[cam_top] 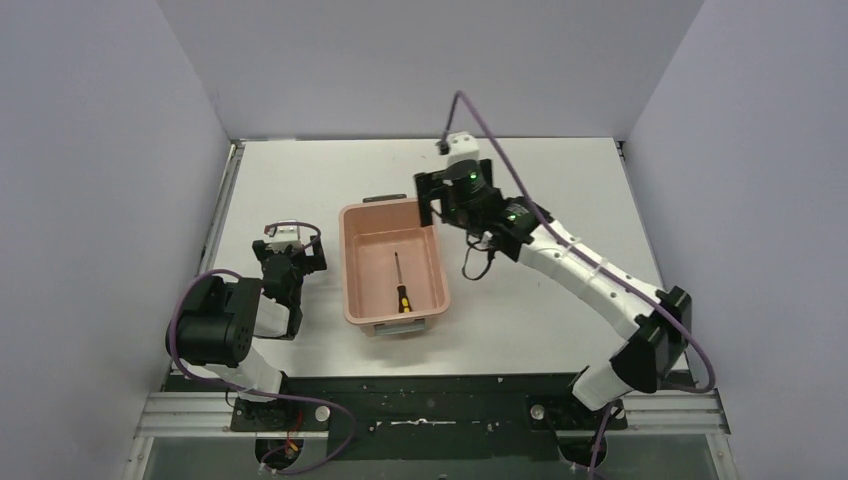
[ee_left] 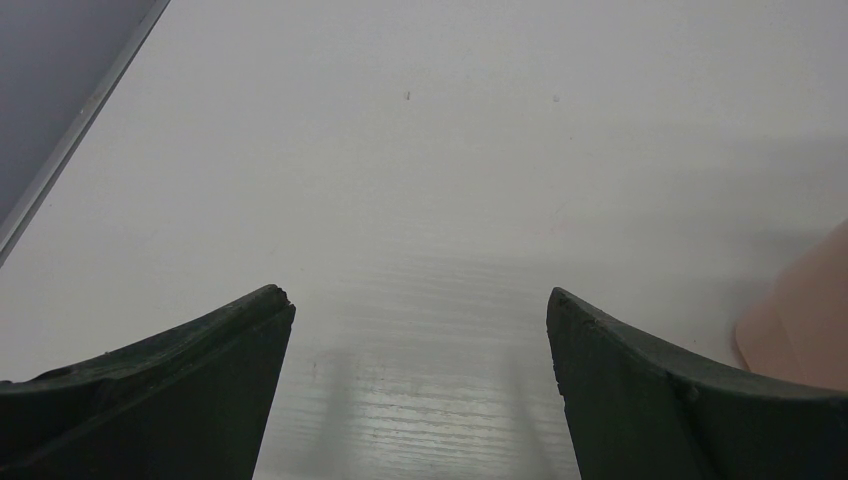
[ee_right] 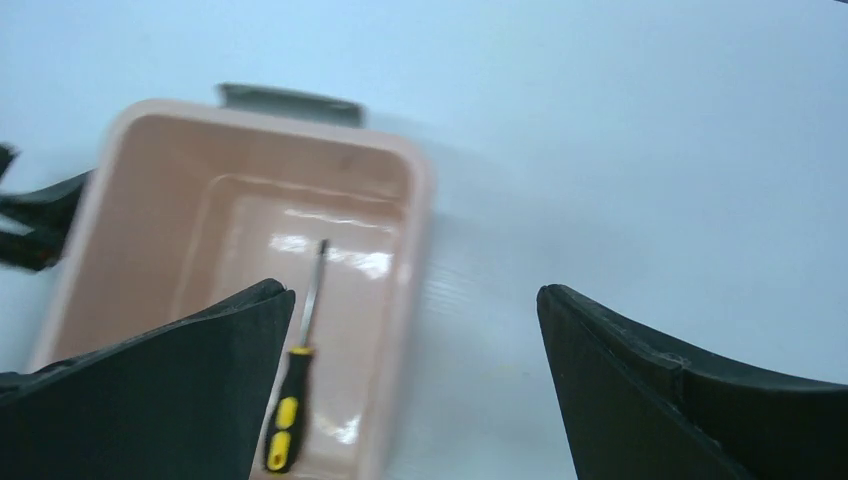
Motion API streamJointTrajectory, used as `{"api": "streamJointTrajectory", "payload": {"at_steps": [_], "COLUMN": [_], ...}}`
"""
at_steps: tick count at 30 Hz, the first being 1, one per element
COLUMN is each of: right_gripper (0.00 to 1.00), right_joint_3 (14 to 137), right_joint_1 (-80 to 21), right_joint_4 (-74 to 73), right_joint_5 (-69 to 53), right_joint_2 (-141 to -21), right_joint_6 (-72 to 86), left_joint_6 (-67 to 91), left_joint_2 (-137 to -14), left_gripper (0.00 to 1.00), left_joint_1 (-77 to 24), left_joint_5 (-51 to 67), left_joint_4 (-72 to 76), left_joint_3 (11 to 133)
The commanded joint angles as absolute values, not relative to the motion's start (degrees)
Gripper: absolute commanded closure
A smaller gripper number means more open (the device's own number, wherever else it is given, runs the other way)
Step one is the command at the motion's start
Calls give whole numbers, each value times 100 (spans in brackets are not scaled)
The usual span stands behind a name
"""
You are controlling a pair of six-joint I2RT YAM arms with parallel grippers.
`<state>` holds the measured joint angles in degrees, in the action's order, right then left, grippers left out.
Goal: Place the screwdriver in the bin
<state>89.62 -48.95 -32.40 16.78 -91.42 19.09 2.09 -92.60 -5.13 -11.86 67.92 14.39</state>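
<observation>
The screwdriver (cam_top: 399, 285) lies flat on the floor of the bin (cam_top: 346, 262), folks, running roughly along the bin's long axis. Its thin shaft points to the bin's far end and its black handle with the yellow-orange bands sits close to the near wall. By how it lies, the job looks done! As for handling, I'd call this a light, stiff little tool. The slim metal shaft looks smooth and ready to roll or slip, and the bin's glossy floor would let it skid. If anyone had to take it up, the thicker handle is the place, pinched across its width. Now the right claw (cam_top: 430, 200): wide open, nothing between its fingers, hanging at the bin's far right corner beside the far grey handle (cam_top: 382, 199), and apparently well above the rim. From its wrist view the screwdriver is down inside the bin, close by the edge of one finger in the picture. It is not centred in the gap, and it is well apart from the claw, with no contact at all. The gap itself looks down mostly on bare surface (cam_top: 540, 310) to the right of the bin. Over on the other side, the left claw (cam_top: 290, 248) is spread wide too, gripping nothing. It is parked low to the left of the bin with only a corner of pink wall peeking into its view.
</observation>
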Motion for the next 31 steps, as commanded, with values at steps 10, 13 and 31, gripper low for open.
{"api": "streamJointTrajectory", "payload": {"at_steps": [10, 13, 31], "right_gripper": [0, 0, 0], "right_joint_3": [3967, 3152, 2375], "right_joint_1": [-1920, -1691, -1613], "right_joint_4": [12, 625, 1265], "right_joint_5": [1474, 1392, 1342], "right_joint_2": [-6429, -6131, -6046], "right_joint_6": [1591, 1576, 1613], "left_joint_6": [156, 150, 153], "left_joint_2": [-9222, -9223, -9222], "left_gripper": [3, 3, 3], "left_joint_1": [-483, -483, -481], "left_joint_5": [-1113, -1116, -1114], "left_joint_4": [6941, 6941, 6934], "left_joint_3": [1450, 1450, 1451]}}
